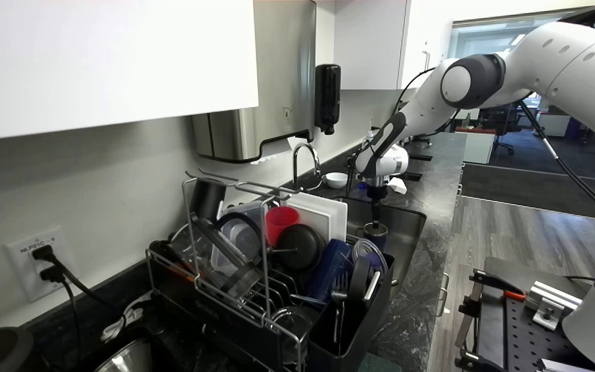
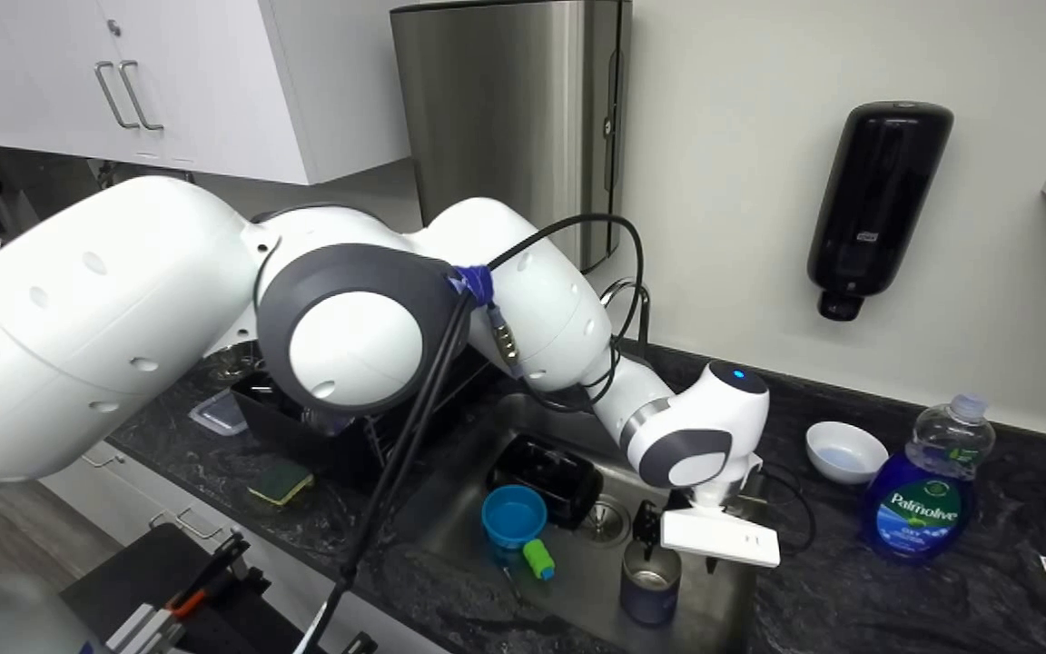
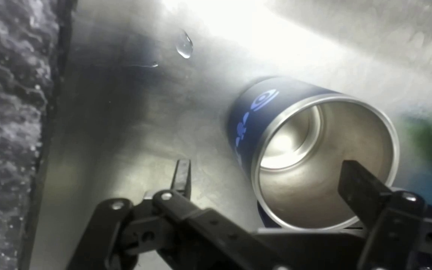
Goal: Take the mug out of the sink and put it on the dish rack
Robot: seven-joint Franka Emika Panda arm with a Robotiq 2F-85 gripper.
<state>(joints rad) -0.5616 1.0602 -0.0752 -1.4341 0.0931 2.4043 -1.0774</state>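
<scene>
A dark blue mug with a bare steel rim and inside [image 3: 249,120] stands in the steel sink [image 2: 568,595]. The mug shows in both exterior views [image 1: 376,236] [image 2: 650,595]. My gripper [image 3: 266,162] is open and points down at the mug. In the wrist view one finger lies over the mug's opening and the other is outside it, so the near wall is between them. I cannot tell how far the finger dips below the rim. The mug's handle is mostly hidden there. The dish rack [image 1: 264,315] stands beside the sink.
The rack holds a red cup [image 1: 281,221], a white tray [image 1: 321,209], pans and cutlery. A blue cup [image 2: 514,516], a green item [image 2: 538,558] and a black container [image 2: 546,477] are in the sink. A white bowl [image 2: 845,451] and soap bottle [image 2: 922,500] stand beside it.
</scene>
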